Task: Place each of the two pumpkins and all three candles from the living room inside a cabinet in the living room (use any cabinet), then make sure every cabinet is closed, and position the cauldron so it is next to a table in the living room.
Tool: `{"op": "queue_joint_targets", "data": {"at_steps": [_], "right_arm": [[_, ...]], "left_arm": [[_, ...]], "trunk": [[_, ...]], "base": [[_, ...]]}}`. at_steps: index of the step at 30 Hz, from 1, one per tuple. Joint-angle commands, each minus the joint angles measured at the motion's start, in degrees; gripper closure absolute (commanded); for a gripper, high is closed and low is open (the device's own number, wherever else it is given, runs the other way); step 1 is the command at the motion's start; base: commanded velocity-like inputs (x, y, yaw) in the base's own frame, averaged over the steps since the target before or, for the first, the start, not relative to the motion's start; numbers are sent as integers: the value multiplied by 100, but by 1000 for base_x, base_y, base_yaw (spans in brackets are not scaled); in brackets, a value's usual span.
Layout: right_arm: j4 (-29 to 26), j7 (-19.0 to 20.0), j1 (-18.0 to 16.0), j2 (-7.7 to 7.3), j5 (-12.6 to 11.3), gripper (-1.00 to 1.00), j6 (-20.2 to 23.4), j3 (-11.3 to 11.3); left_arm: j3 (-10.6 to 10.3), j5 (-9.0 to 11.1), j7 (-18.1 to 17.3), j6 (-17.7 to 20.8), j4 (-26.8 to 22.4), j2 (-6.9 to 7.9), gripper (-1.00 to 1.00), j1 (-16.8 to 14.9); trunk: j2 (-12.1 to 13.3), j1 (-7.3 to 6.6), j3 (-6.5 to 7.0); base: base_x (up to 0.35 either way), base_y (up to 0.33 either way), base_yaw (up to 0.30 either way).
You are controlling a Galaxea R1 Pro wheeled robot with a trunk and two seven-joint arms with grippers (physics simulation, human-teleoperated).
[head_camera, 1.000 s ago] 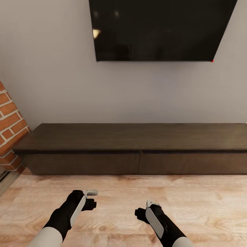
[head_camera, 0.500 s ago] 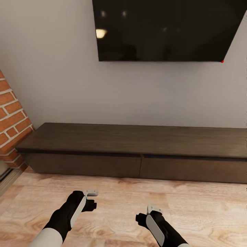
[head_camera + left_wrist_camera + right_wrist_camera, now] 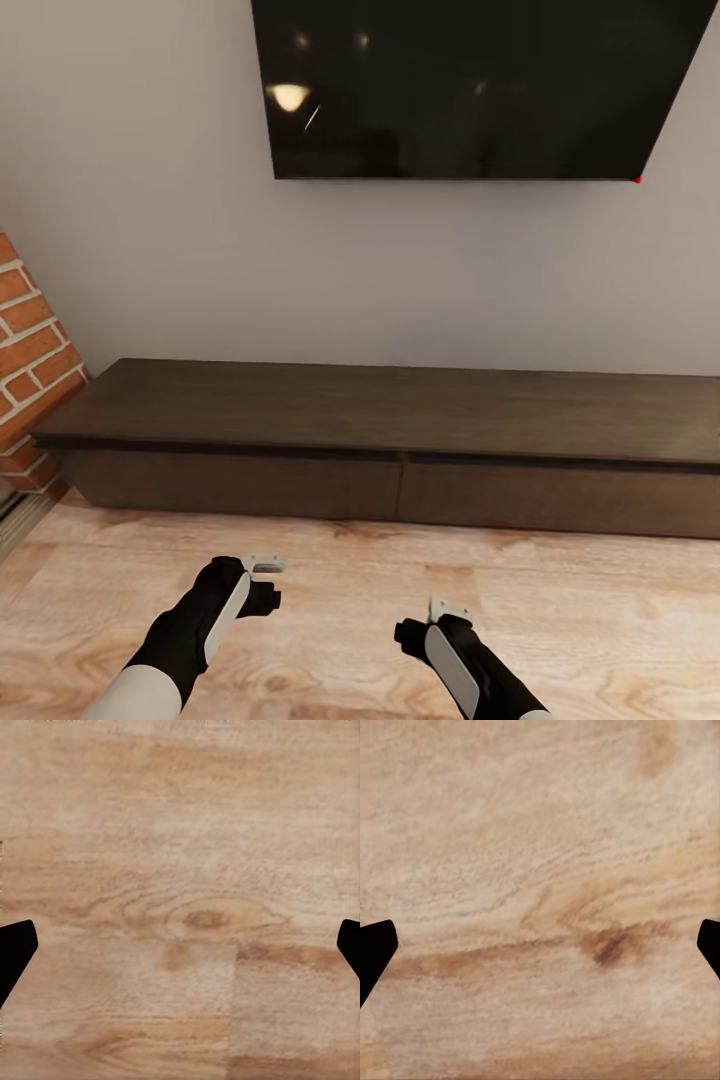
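Both jaws stand wide apart w/ nothing between them — in each wrist view you see only the dark fingertips at the frame edges and bare wood-plank floor in the gap. Your left gripper and right gripper hang low over that floor, short of the cabinet, left arm opposite its left drawer front, right arm roughly opposite the seam between the two fronts.

The cabinet — long, low, dark brown — runs along the foot of the pale wall directly ahead of you; both flat drawer fronts sit flush, i.e. closed, and its top is bare. Above the cabinet, a black TV screen is mounted on the wall, ceiling lights reflected in it. At the cabinet's left end, a red brick pillar stands just beside it.
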Motion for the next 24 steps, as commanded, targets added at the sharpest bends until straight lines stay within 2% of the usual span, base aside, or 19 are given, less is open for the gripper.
{"op": "queue_joint_targets", "data": {"at_steps": [1,7,10,11,12,14,16,18,20,24], "right_arm": [[0,2,0,-2,-4,-100,-12,-2],[-39,76,0,-16,-22,-100,-182,-43],[-53,515,0,-129,-82,-100,-252,-323],[-57,878,0,-251,-153,-100,-264,-567],[-59,1617,0,-472,-300,-100,-274,-1025],[-2,2768,2,-775,-532,-100,-299,-1716],[167,3775,15,-965,-710,-100,-421,-2375],[400,4476,35,-1042,-789,-100,-704,-2874],[569,4799,46,-1049,-823,-100,-1036,-3137],[742,4981,52,-1033,-883,-100,-1541,-3308]], "left_arm": [[0,0,0,0,-3,0,-100,0],[25,26,-43,50,-49,2,-100,0],[61,62,-140,175,-137,26,-100,0],[106,109,-226,319,-193,38,-100,0],[253,243,-436,631,-302,55,-100,0],[544,419,-794,946,-434,101,-100,0],[795,513,-1071,1082,-532,232,-100,0],[930,556,-1212,1138,-573,350,-100,-3],[992,603,-1270,1165,-590,418,-100,-11],[1029,734,-1308,1166,-600,471,-100,-25]], "trunk": [[0,0,0],[0,0,0],[0,0,0],[0,0,0],[0,0,0],[0,0,0],[0,0,0],[0,0,0],[-40,22,-18],[-201,110,-90]], "base": [[38,121,0],[15,38,-21],[1,4,-16],[1,2,-7],[0,1,-4],[0,0,-2],[0,0,0],[0,0,0],[0,0,0],[0,0,0]]}}
